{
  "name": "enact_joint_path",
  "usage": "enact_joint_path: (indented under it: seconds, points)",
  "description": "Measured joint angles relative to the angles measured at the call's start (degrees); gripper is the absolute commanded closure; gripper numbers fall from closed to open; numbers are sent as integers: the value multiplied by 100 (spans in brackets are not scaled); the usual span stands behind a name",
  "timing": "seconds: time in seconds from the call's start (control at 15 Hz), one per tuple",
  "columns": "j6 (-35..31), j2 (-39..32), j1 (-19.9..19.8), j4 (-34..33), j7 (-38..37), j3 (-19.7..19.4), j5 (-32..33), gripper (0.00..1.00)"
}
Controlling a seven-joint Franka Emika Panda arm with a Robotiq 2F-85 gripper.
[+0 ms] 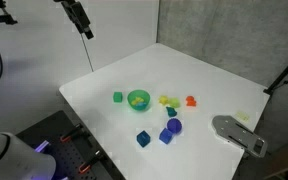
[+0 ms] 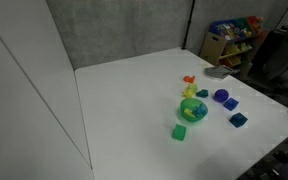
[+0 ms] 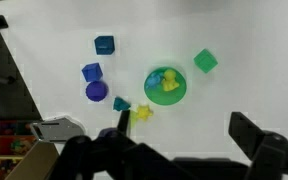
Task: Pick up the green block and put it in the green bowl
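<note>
The green block [image 1: 117,97] is a small cube lying on the white table just beside the green bowl [image 1: 130,101]. Both also show in an exterior view, the block [image 2: 179,132] in front of the bowl [image 2: 185,113]. In the wrist view the block [image 3: 205,61] lies right of the bowl [image 3: 154,96], which holds small yellow and blue pieces. My gripper [image 3: 184,130] is open and empty, high above the table. In an exterior view it [image 1: 81,20] hangs well above and behind the objects.
Two blue cubes [image 3: 104,44] [image 3: 91,72], a purple piece [image 3: 96,91], a teal piece [image 3: 121,103] and a yellow star [image 3: 142,113] lie near the bowl. An orange piece [image 1: 191,100] and a grey object [image 1: 239,133] lie further off. A toy shelf [image 2: 234,35] stands beyond the table.
</note>
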State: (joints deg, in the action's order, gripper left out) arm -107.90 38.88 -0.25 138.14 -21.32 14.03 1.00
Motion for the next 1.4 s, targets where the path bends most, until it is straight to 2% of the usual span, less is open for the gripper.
enact_joint_path:
  seconds: [0.8, 1.4]
  points:
    - [5, -127, 45, -29, 0, -3, -19, 0]
    - [3, -1348, 92, -638, 23, -205, -281, 0]
